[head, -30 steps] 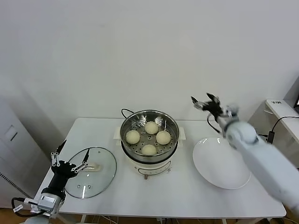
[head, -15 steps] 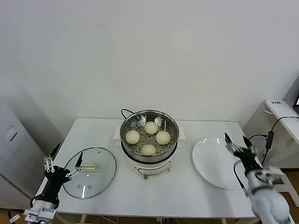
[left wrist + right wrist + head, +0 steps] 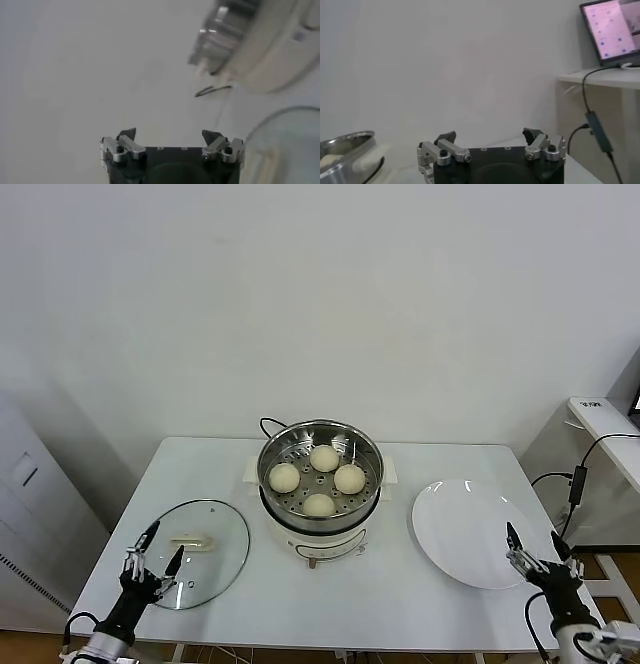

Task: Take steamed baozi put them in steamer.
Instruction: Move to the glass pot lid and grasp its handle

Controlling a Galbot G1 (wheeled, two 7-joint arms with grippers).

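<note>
We judge little can go wrong now: only a stray drop of the left tool (image 3: 152, 561), low at the lower left of the head view, spread wide and empty, could knock the glass lid (image 3: 193, 553) beside it. The right tool (image 3: 534, 554), lower right by the plate (image 3: 470, 531), is equally wide and empty. We count four steamed baozi (image 3: 319, 504), all inside one steamer (image 3: 320, 446) at frame centre on the table (image 3: 400, 604), with one lid and one plate.
</note>
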